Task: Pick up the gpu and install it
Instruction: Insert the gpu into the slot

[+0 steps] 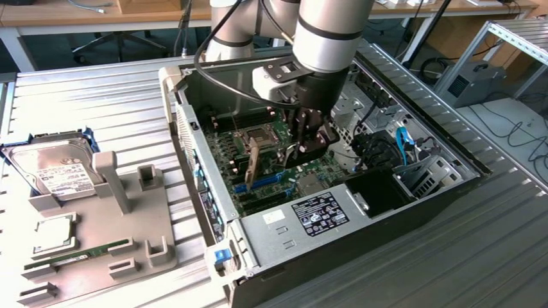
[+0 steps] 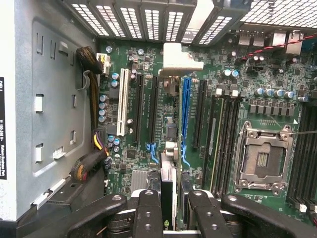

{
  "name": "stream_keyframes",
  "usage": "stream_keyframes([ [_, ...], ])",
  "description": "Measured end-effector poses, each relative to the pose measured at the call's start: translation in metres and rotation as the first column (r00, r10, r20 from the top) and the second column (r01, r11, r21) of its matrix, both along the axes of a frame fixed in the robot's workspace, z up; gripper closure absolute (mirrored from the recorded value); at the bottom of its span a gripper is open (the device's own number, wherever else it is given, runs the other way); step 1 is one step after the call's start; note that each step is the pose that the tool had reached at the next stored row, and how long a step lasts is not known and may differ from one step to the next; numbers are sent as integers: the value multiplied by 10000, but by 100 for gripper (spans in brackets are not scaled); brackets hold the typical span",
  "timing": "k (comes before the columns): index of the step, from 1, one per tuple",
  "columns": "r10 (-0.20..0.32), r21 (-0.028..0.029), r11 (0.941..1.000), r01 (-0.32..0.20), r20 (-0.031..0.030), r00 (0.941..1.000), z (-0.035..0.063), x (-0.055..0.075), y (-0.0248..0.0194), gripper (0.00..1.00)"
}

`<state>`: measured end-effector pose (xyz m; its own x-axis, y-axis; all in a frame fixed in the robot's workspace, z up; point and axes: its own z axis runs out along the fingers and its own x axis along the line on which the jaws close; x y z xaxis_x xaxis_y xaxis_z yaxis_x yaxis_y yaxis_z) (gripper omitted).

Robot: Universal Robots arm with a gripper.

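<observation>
- Exterior view: the arm reaches down into the open computer case (image 1: 256, 221), which lies on its side on a ribbed metal table (image 1: 94, 96).
- The gripper (image 1: 310, 142) hangs over the green motherboard (image 1: 265, 170), its jaws clenched on the gpu (image 1: 251, 168), which stands on edge, tilted, just above the board beside the CPU socket (image 1: 256, 136).
- Wrist view: the gpu (image 2: 168, 168) shows edge-on between the black fingers (image 2: 148, 218), its silver bracket (image 2: 179, 58) at the far end still short of the case's rear slot grilles (image 2: 148, 20).
- The card lies along the board between a black slot (image 2: 153, 106) and the blue slot (image 2: 185, 111); whether it is seated I cannot tell.
- Off to the exterior view's left, a grey parts holder (image 1: 94, 244) carries a hard drive (image 1: 56, 170) and a green memory stick (image 1: 73, 256).
</observation>
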<state>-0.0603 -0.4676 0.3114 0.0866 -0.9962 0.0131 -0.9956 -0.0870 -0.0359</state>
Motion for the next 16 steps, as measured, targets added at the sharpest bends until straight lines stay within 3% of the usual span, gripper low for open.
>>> stream_keyframes([
  [16,1,0,10000,-1,0,10000,-57,-29,-42,74],
])
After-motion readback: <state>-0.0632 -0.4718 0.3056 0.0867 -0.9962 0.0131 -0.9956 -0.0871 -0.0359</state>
